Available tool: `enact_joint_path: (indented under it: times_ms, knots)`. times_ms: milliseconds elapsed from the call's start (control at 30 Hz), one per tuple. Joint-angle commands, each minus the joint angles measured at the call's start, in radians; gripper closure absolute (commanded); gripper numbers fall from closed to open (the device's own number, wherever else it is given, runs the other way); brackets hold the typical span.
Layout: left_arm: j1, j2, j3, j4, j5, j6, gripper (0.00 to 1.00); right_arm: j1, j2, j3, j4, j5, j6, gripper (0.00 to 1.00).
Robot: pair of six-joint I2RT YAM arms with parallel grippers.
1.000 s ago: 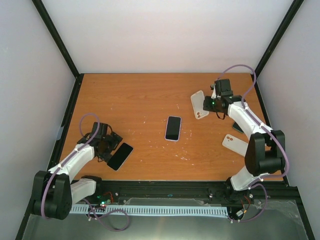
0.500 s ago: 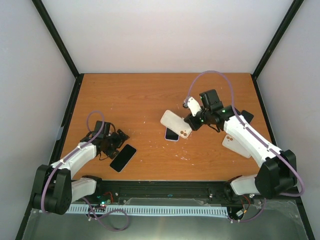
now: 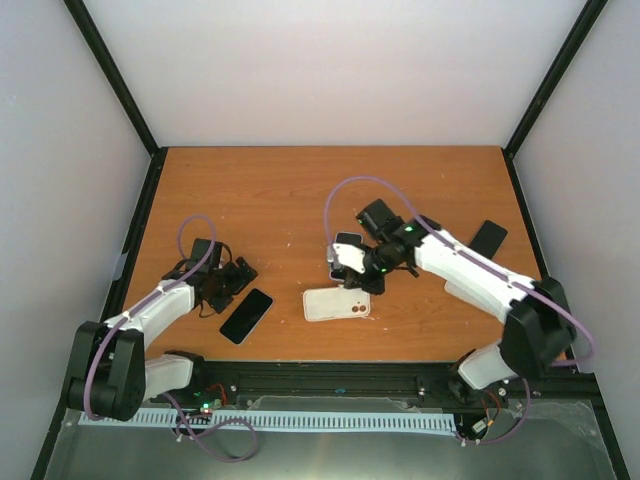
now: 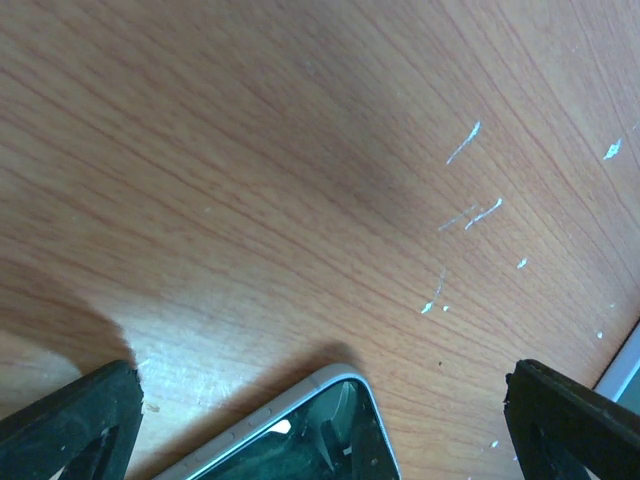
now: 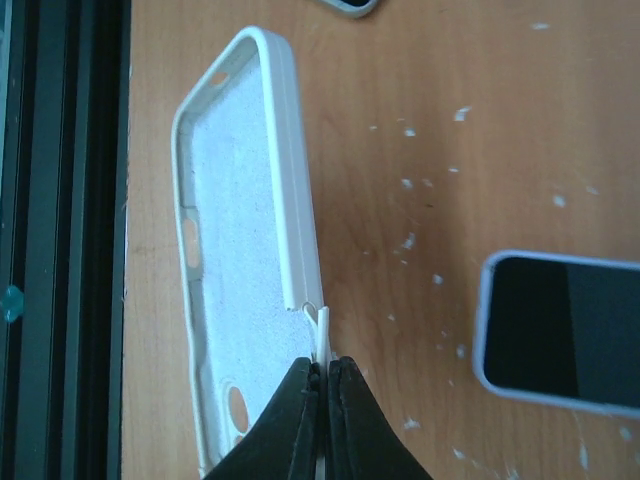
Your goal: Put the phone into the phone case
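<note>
**Changes over the last second, left to right.** My left gripper sits almost where it was, near the table's left edge. Its jaws are spread wide and hold nothing. The left-hand phone lies just in front of it, and its rounded corner shows between my fingers in the left wrist view.

The phone case has travelled most. It was up at the far right of the table, and half a second ago it hung over the centre phone. It is now mid-table near the front edge, just in front of that phone. My right gripper came across with it, jaws closed tight and pinching one long rim of the case.

**Case.** It is white with rounded corners. Its speckled pale lining faces my right wrist camera, and the camera cut-outs are at its right end seen from above. It looks tilted in the wrist view. I cannot tell whether its lower rim touches the wood.

**Centre phone.** It lies flat with its dark screen up and has a pale rim. It is apart from the case and partly hidden behind my right gripper from above.

**Other item.** A far-right phone, black, lies by the right edge.

**Surface and room.** The table is orange-brown wood with white flecks and scratches. A black rail runs along the near edge. There are black frame posts and plain pale walls.
</note>
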Motion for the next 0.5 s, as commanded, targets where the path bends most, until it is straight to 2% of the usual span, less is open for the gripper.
enact_joint_path:
  times_ms: [0,167,200,267,333,433,467]
  knots:
    - [-0.005,0.018,0.025,-0.019,-0.068,0.034,0.01,0.078,0.142,0.075,-0.073,0.043,-0.163,0.97]
    - [-0.005,0.011,0.025,-0.035,-0.073,0.035,0.01,0.138,0.276,0.137,-0.061,0.14,-0.249,0.97]
    - [-0.005,0.009,0.025,-0.038,-0.072,0.038,0.01,0.142,0.294,0.147,-0.053,0.157,-0.262,0.94]
    - [-0.005,0.003,0.023,-0.039,-0.061,0.04,0.01,0.149,0.315,0.165,-0.029,0.189,-0.27,0.79]
    - [-0.005,-0.002,0.018,-0.038,-0.048,0.041,0.0,0.149,0.306,0.16,0.015,0.216,-0.251,0.69]
    - [-0.005,-0.006,0.008,-0.031,-0.035,0.042,0.0,0.148,0.242,0.114,0.096,0.205,-0.195,0.48]
    - [-0.005,-0.004,0.004,-0.03,-0.035,0.043,0.0,0.149,0.22,0.092,0.129,0.201,-0.15,0.44]
